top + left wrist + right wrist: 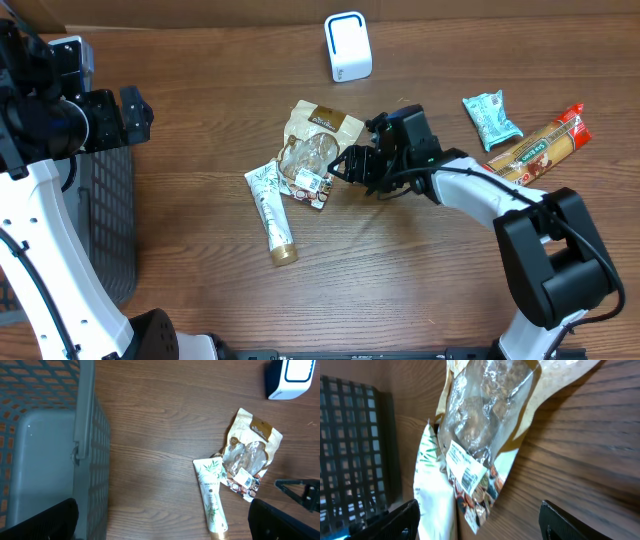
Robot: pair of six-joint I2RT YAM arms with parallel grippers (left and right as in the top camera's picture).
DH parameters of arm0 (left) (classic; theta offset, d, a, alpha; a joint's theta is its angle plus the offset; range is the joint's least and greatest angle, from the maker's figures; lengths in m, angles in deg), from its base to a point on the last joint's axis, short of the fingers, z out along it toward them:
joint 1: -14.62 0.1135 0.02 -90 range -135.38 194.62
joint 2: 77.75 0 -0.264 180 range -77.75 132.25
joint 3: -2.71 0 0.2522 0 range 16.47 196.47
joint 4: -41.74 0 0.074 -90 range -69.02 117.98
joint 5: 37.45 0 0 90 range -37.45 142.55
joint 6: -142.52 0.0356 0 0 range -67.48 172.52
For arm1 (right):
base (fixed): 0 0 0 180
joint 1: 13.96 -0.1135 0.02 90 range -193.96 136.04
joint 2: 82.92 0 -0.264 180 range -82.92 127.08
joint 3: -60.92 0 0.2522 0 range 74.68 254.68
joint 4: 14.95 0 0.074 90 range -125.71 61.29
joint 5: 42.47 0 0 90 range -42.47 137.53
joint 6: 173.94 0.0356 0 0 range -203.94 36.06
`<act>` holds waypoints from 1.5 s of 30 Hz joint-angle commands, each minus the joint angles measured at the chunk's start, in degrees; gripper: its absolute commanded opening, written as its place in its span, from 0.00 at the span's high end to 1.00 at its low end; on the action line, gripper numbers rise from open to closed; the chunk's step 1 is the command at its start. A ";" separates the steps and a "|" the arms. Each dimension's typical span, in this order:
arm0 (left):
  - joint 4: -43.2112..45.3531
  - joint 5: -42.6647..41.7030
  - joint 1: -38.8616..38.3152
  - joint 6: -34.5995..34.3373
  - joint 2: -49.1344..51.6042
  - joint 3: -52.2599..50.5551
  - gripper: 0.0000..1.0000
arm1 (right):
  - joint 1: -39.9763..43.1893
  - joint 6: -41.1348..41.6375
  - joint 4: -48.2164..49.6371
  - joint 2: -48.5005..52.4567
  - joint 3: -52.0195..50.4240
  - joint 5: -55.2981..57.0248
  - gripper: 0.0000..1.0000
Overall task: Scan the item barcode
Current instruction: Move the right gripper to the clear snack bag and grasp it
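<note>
Pouch of snacks (318, 140) lies flat on the table (200, 250), long axis pointing away from the robot, barcode label (312, 182) at its near end. Right gripper (347, 168), jaws spread and empty, is just beside it on the right; left gripper (140, 110), also spread, is well apart.

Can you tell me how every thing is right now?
Scanner: standing upright.
Pouch: lying flat, barcode label up.
Tube: lying flat, cap on.
Teal packet: lying flat.
Bar: lying flat.
Basket: upright.
Left gripper: fingers open, empty.
Right gripper: fingers open, empty, beside pouch.
</note>
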 commanded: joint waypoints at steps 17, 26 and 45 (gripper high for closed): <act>0.07 0.09 0.22 1.31 -0.17 0.07 0.01 | -0.92 14.64 24.68 16.37 -0.76 -0.63 0.24; 0.07 0.09 0.22 1.31 -0.17 0.07 0.00 | -4.39 20.20 30.95 23.21 2.34 2.75 0.29; 0.07 0.11 0.22 1.31 -0.17 0.07 0.00 | -4.33 19.43 30.32 23.76 3.76 0.39 0.96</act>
